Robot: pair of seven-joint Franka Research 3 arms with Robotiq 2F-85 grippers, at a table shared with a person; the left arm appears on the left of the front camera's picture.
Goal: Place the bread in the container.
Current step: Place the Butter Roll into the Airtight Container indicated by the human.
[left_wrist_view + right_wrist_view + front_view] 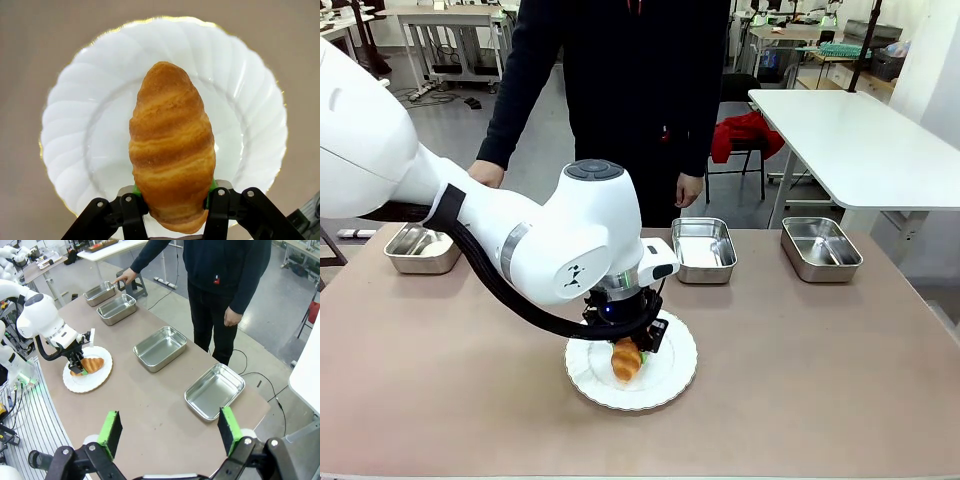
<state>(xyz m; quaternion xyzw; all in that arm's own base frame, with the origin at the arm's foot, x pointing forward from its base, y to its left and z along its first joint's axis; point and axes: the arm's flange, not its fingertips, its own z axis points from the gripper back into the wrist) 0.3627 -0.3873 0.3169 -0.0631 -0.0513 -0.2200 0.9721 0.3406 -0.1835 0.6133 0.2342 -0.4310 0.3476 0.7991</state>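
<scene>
Bread (172,150) is a golden-brown croissant with darker stripes across its ridged crust, thick in the middle and narrower at both ends. It lies in the middle of a round white plate (70,130) with a fluted rim, on the brown table (840,380).

In the left wrist view, its long axis runs straight away from the left gripper (172,197), with the free tip pointing to the far side of the plate. In the front view, this axis goes roughly from the far side to the near side of the table.

The left gripper's green pads (212,186) press on both sides of the croissant near one end, so it is clamped on it. The right gripper (170,430) hangs above the table with its fingers wide apart, and nothing is between them.
</scene>
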